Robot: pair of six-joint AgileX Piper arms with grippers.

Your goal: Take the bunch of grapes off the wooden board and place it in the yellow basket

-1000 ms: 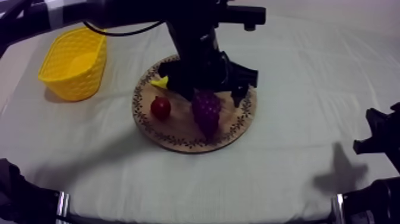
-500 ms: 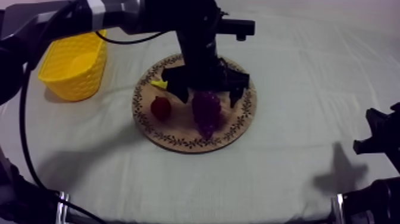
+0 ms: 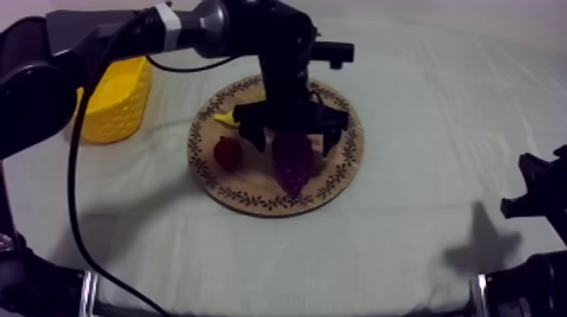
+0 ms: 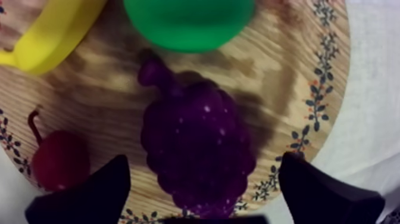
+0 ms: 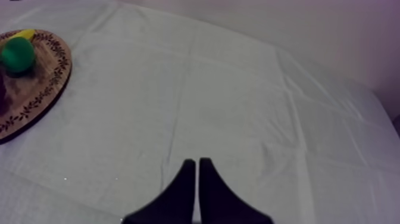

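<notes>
The purple bunch of grapes (image 3: 293, 165) lies on the round wooden board (image 3: 339, 180), stem toward the green pear (image 4: 187, 21). My left gripper (image 3: 293, 140) hangs right over the grapes (image 4: 196, 155), open. One of its black fingers (image 4: 83, 196) is beside the small red fruit (image 4: 59, 161); the other is near the board's rim (image 4: 315, 89). Neither finger touches the grapes. The yellow basket (image 3: 114, 101) stands at the far left, partly behind my left arm. My right gripper (image 5: 196, 179) is shut on nothing, low at the right of the table (image 3: 540, 198).
A banana (image 3: 224, 117) and the small red fruit (image 3: 227, 153) share the board with the grapes. The left arm hides the pear in the top view. From the right wrist view the board (image 5: 36, 89), pear (image 5: 16, 55) and banana tip (image 5: 24, 34) lie far off across bare cloth.
My left gripper has come down closer over the grapes, its fingers now at either side of the bunch. The left arm has swung in front of the basket. The right arm has not moved.
</notes>
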